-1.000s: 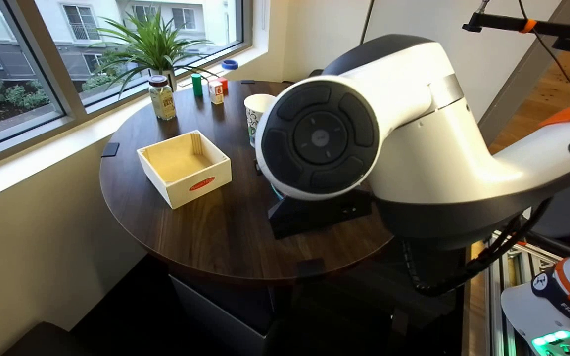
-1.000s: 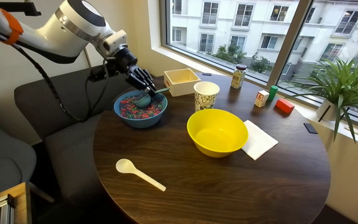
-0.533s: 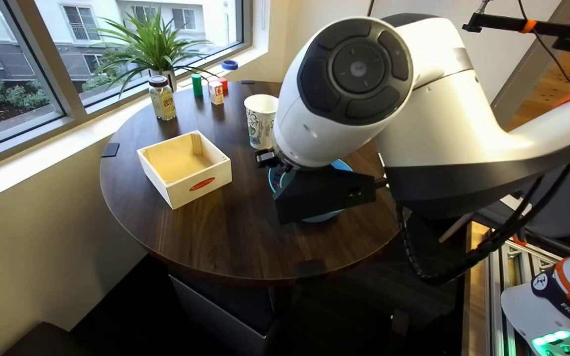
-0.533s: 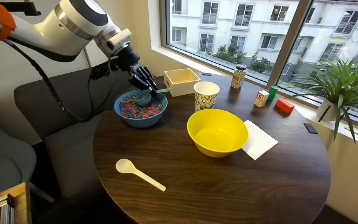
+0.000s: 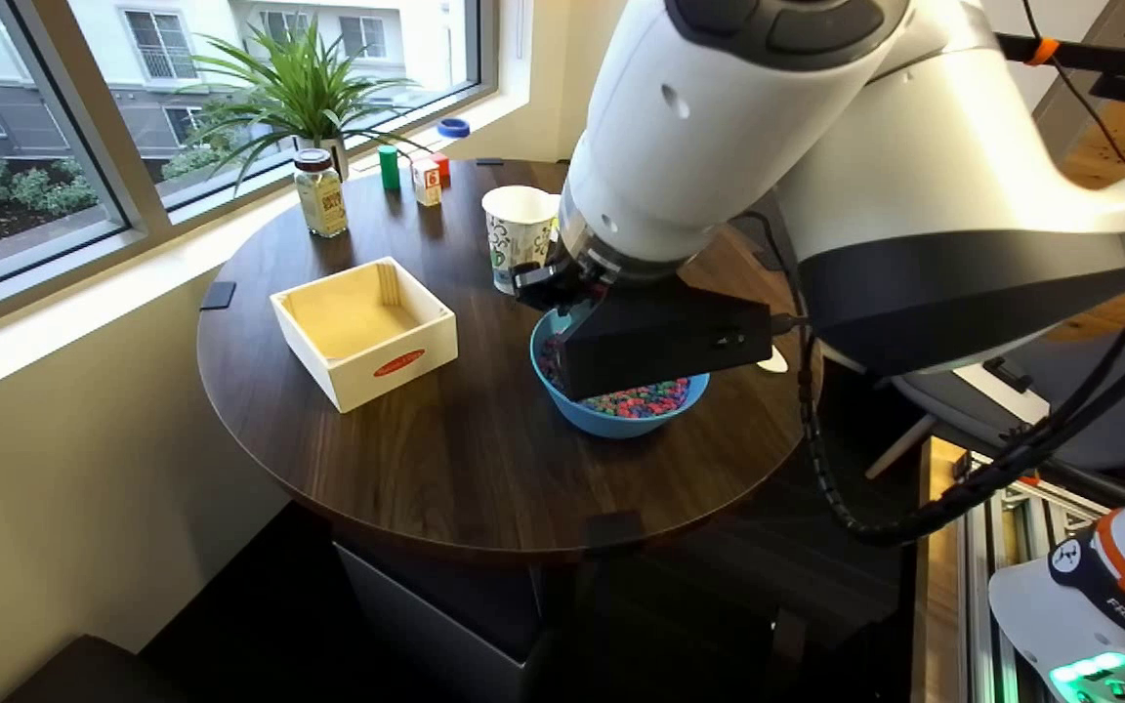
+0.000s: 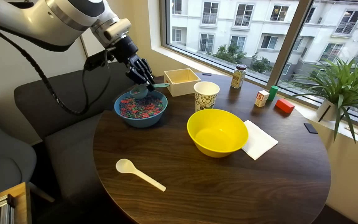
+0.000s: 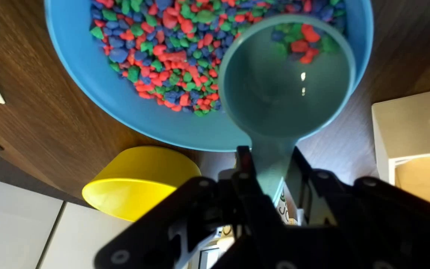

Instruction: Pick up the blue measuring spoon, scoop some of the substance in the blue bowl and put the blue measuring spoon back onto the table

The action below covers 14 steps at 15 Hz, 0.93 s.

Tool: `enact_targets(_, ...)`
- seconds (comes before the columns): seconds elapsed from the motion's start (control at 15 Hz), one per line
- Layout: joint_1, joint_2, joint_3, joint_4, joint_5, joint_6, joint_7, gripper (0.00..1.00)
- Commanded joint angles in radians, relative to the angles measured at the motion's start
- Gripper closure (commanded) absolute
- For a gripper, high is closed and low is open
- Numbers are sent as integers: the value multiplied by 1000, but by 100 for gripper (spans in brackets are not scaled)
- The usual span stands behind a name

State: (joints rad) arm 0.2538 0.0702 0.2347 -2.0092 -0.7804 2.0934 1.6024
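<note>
One gripper (image 7: 270, 153): two fingertips clamped on the handle of the blue measuring spoon (image 7: 279, 108), one to each side.

Bowls, two, both upright on the table (image 6: 228, 189). The blue bowl (image 6: 141, 123) holds the substance (image 7: 170, 59), one loose mass of red, green and blue granules, beyond counting. The yellow bowl (image 6: 218, 137) stands apart from it.

Spoons, two. The blue is off the table, round cup above the blue bowl, handle end pointing toward one wooden box (image 6: 183, 90) in an exterior view. Whether cup touches bowl rim: cannot tell. Wrist view: a small cluster of granules in the cup, on the side away from the handle, mostly red and green, too crowded to count. The pale spoon (image 6: 141, 175) lies flat near the table edge, apart from both bowls.

Also on the table, one each: paper cup (image 6: 205, 99), near the yellow bowl; white napkin (image 6: 259, 140), partly hidden by that bowl in an exterior view; dark-lidded jar (image 6: 238, 77), by the window (image 6: 291, 40).

Blocks, three, near one another: green cylinder (image 6: 273, 93), red block (image 6: 284, 106), white block marked 6 (image 6: 261, 99). One potted plant (image 6: 343, 90) by the window.
</note>
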Motion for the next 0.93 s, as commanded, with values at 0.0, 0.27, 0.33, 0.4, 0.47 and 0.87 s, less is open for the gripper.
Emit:
enact_targets(0.0,-23,-93,-18,-73,98,43,-79,94)
enact_targets(0.27,-53,-174,-42,-128,173,47,-170,94)
enact_targets(0.33,-62,-193,-49,-144,191,52,-192,94)
enact_targets(0.4,-69,-210,-54,-157,206,47,-215,94)
enact_targets(0.47,-78,-229,-61,-174,226,50,-242,94)
enact_targets(0.87,-153,-333,-104,-275,282,89,-340,94)
